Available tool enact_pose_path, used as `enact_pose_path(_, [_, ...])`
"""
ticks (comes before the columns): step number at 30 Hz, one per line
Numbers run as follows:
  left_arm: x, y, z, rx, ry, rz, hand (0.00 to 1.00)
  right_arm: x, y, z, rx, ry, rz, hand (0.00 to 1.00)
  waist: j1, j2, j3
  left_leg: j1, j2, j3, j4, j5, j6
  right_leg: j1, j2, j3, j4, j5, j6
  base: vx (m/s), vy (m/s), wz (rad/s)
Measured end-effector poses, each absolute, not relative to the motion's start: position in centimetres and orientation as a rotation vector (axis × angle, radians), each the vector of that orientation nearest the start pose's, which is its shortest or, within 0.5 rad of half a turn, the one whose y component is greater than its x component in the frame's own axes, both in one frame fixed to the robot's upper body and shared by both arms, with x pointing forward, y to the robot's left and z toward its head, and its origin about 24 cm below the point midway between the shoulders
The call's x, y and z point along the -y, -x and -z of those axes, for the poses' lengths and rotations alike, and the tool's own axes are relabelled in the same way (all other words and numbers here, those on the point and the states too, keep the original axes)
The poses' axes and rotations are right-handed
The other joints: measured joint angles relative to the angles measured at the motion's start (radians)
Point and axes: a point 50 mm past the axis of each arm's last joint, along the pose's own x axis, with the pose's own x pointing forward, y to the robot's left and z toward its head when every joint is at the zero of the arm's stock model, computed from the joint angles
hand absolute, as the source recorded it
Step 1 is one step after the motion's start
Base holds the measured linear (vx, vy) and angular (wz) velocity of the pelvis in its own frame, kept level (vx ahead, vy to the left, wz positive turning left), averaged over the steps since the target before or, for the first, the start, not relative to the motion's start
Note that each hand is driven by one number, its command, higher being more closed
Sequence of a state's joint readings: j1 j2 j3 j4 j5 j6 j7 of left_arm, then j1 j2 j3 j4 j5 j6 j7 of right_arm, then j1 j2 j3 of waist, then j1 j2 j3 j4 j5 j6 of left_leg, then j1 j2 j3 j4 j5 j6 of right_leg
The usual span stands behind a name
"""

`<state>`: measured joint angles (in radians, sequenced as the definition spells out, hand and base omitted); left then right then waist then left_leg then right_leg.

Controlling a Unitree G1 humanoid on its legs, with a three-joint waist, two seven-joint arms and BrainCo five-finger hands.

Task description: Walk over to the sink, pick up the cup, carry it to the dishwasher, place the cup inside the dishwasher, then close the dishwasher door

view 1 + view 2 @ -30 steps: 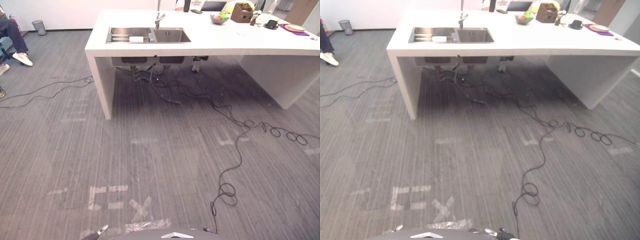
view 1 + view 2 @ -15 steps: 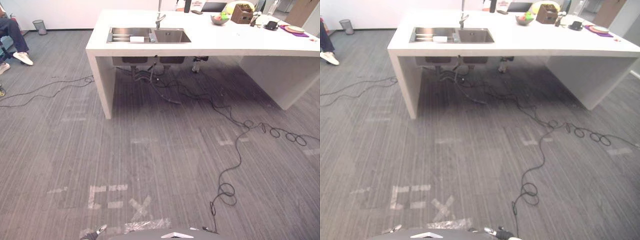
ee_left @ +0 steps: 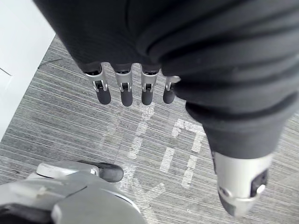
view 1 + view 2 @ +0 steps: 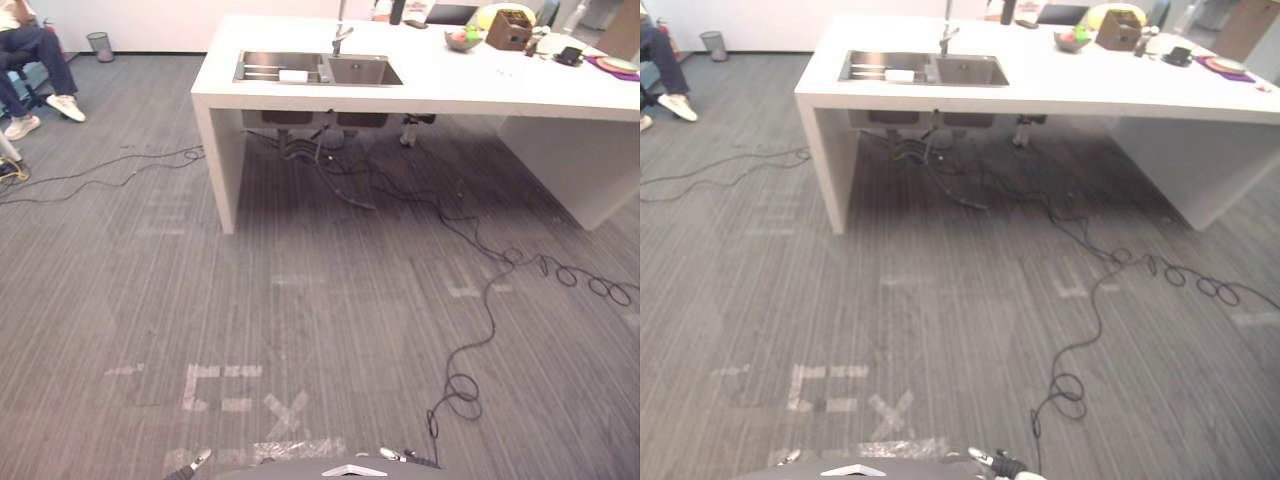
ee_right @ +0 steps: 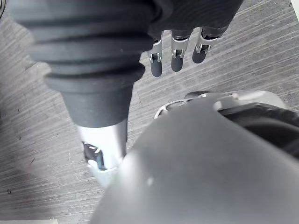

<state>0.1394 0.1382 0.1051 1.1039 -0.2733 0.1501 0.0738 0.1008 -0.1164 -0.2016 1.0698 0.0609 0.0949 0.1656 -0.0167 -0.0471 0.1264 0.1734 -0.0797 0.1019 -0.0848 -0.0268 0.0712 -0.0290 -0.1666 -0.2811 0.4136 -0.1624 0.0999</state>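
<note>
Left eye view, sink (image 4: pixel 320 68) far from hands (image 3: pixel 124 93) (image 5: pixel 175 58)

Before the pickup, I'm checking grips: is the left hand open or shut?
Open: the left hand shows straight fingers in its wrist view, holding nothing.

**Hands: finish and build**

Left hand (image 3: pixel 196 51): black ribbed cover over back and wrist; silver fingers (image 3: pixel 123 88) with rounded dark tips; silver thumb (image 3: pixel 240 186) with a dark inset near its end. Right hand (image 5: pixel 88 42): same black ribbed cover, silver dark-tipped fingers (image 5: pixel 174 55), silver thumb (image 5: pixel 100 149) with a like inset
</note>
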Motion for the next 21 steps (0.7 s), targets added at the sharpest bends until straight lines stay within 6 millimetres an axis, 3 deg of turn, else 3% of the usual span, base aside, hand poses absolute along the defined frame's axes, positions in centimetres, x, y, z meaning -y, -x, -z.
enact_pose_path(1, [-21.7, -4.4, 17.0, -1.344, 0.161, -0.422, 0.0, 21.1, -7.6, 16.5, -1.211, -0.177, 0.162, 0.0, 0.002, -0.005, 0.009, 0.012, 0.0, 0.0, 0.0, -0.001, 0.002, -0.036, -0.016, 0.0, 0.097, 0.005, -0.01, 0.08, 0.042, 0.08])
enact_pose_path(2, [-21.9, -4.8, 16.9, -1.327, 0.158, -0.429, 0.0, 21.0, -7.8, 16.4, -1.203, -0.19, 0.166, 0.0, -0.003, 0.007, 0.03, 0.034, 0.001, -0.006, 0.007, -0.002, 0.013, -0.093, -0.043, 0.007, 0.23, -0.007, -0.032, 0.06, 0.018, 0.14])
enact_pose_path(3, [-22.0, -4.8, 16.9, -1.325, 0.158, -0.435, 0.0, 20.9, -7.8, 16.5, -1.204, -0.197, 0.168, 0.0, -0.006, 0.002, 0.033, 0.04, 0.002, -0.013, 0.012, -0.006, 0.012, -0.107, -0.047, 0.011, 0.256, -0.026, -0.032, 0.1, -0.008, 0.29])
enact_pose_path(6, [-22.2, -5.1, 16.8, -1.354, 0.185, -0.483, 0.0, 20.6, -7.4, 16.6, -1.199, -0.26, 0.202, 0.0, -0.008, -0.002, 0.047, 0.034, 0.024, -0.048, 0.077, -0.054, -0.006, -0.125, -0.043, 0.008, 0.158, -0.064, -0.031, 0.2, -0.042, 0.28])
enact_pose_path(8, [-21.9, -5.3, 16.9, -1.387, 0.215, -0.507, 0.0, 20.9, -7.3, 16.4, -1.174, -0.309, 0.244, 0.0, -0.005, 0.013, 0.057, 0.019, 0.061, -0.055, 0.123, -0.102, -0.019, -0.173, -0.028, 0.019, 0.056, -0.041, -0.025, 0.22, -0.065, 0.06])
enact_pose_path(10, [-21.6, -5.2, 16.9, -1.403, 0.246, -0.543, 0.0, 21.2, -6.9, 16.4, -1.163, -0.331, 0.272, 0.0, -0.009, 0.032, 0.071, 0.016, 0.108, -0.059, 0.183, -0.167, -0.047, -0.217, 0.012, 0.093, -0.031, 0.026, -0.019, 0.27, -0.151, 0.05])
enact_pose_path(14, [-21.6, -4.9, 16.8, -1.423, 0.264, -0.601, 0.0, 20.7, -5.0, 16.6, -1.21, -0.355, 0.282, 0.0, -0.01, 0.03, 0.071, 0.056, 0.151, -0.088, 0.327, -0.344, -0.11, -0.228, -0.001, 0.135, 0.009, 0.057, -0.03, 0.4, -0.316, 0.25])
enact_pose_path(15, [-21.5, -4.8, 16.9, -1.433, 0.252, -0.6, 0.0, 20.8, -4.9, 16.5, -1.217, -0.364, 0.288, 0.0, -0.013, 0.034, 0.068, 0.075, 0.164, -0.088, 0.333, -0.376, -0.126, -0.238, 0.008, 0.136, 0.046, 0.075, -0.03, 0.51, -0.388, 0.08])
enact_pose_path(16, [-21.0, -4.7, 17.0, -1.445, 0.252, -0.592, 0.0, 21.3, -4.8, 16.4, -1.218, -0.37, 0.3, 0.0, -0.022, 0.055, 0.06, 0.09, 0.193, -0.087, 0.328, -0.392, -0.137, -0.247, 0.027, 0.13, 0.096, 0.044, -0.029, 0.7, -0.418, -0.02])
enact_pose_path(17, [-20.0, -3.7, 17.2, -1.482, 0.269, -0.584, 0.0, 22.6, -4.0, 16.3, -1.239, -0.362, 0.323, 0.0, -0.027, 0.101, 0.018, 0.075, 0.243, -0.083, 0.399, -0.376, -0.158, -0.252, 0.076, 0.107, 0.133, -0.028, -0.06, 0.62, -0.345, -0.08])
enact_pose_path(19, [-19.9, -4.0, 17.2, -1.479, 0.259, -0.57, 0.0, 23.1, -3.9, 16.2, -1.246, -0.358, 0.334, 0.0, -0.037, 0.123, 0.008, -0.017, 0.277, -0.099, 0.61, -0.316, -0.161, -0.217, 0.108, 0.087, 0.119, -0.062, -0.092, 0.64, -0.359, -0.09])
enact_pose_path(20, [-19.7, -3.8, 17.2, -1.487, 0.242, -0.561, 0.0, 23.4, -3.8, 16.1, -1.245, -0.354, 0.331, 0.0, -0.039, 0.128, 0.013, -0.128, 0.314, -0.111, 0.891, -0.237, -0.187, -0.13, 0.151, 0.082, 0.047, -0.075, -0.113, 0.66, -0.349, -0.08])
enact_pose_path(21, [-19.8, -3.9, 17.2, -1.481, 0.229, -0.558, 0.0, 23.5, -3.8, 16.1, -1.245, -0.347, 0.33, 0.0, -0.04, 0.128, 0.014, -0.173, 0.337, -0.094, 1.042, -0.235, -0.19, -0.053, 0.177, 0.081, -0.015, -0.073, -0.123, 0.67, -0.327, -0.1])
